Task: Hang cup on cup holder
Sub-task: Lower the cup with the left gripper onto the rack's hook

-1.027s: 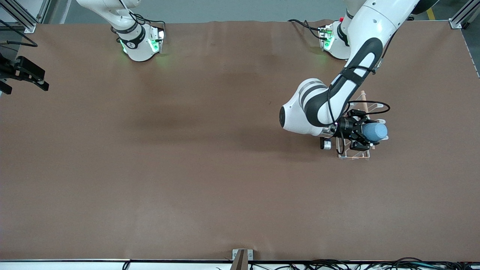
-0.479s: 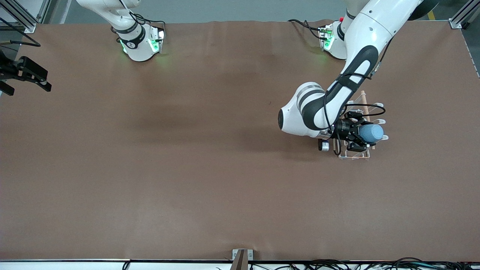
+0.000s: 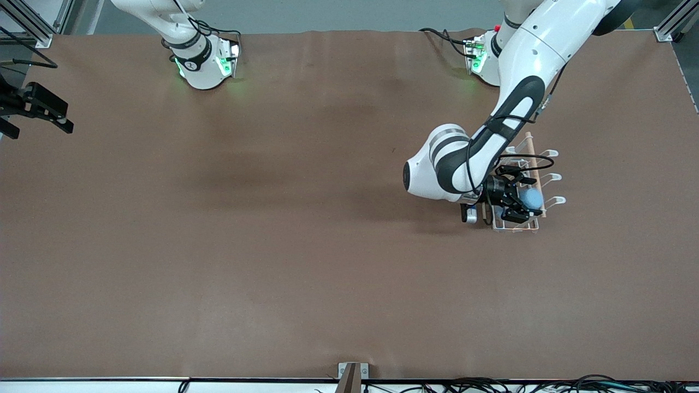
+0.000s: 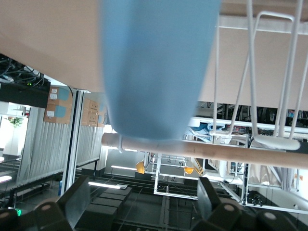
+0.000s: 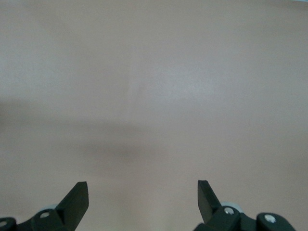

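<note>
The light-blue cup sits on the white wire cup holder toward the left arm's end of the table. In the left wrist view the cup rests with its end against the holder's wooden rod, beside a wire prong. Whether a prong is inside the cup I cannot tell. My left gripper is at the holder. It stands open, both fingers clear of the cup. My right gripper waits at the right arm's end of the table, open with nothing between its fingers.
A brown mat covers the table. The two arm bases stand along the edge farthest from the front camera. A small metal bracket sits at the nearest edge.
The left gripper has opened and let go of the cup. The cup has come down onto the holder, and the left hand has moved down a little. The right arm has stayed put.
</note>
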`<state>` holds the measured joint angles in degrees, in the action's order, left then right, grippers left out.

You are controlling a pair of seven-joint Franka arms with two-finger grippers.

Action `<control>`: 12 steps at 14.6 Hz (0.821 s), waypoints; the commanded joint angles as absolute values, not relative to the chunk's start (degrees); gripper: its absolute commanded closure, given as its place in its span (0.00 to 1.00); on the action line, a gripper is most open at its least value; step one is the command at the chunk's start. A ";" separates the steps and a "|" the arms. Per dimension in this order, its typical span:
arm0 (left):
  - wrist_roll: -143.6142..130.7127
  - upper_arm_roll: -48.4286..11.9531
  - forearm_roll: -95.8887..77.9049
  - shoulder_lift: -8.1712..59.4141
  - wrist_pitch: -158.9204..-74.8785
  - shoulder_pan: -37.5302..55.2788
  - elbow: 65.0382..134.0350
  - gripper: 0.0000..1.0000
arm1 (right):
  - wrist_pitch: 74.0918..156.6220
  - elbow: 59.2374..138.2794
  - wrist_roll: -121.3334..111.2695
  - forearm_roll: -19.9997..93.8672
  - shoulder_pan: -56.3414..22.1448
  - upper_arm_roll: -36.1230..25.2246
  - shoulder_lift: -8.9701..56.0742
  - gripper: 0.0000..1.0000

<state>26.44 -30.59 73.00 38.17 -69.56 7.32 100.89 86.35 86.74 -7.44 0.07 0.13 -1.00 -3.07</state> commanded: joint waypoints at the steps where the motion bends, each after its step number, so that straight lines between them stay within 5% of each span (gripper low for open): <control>1: 24.87 -31.11 73.48 38.15 -68.20 7.91 99.32 0.00 | 86.13 86.84 -8.09 0.88 0.53 -0.97 -3.51 0.00; 12: -1.04 -31.20 45.63 36.30 -68.47 9.93 79.47 0.00 | 85.87 84.55 -7.73 0.70 0.44 -0.97 -3.52 0.00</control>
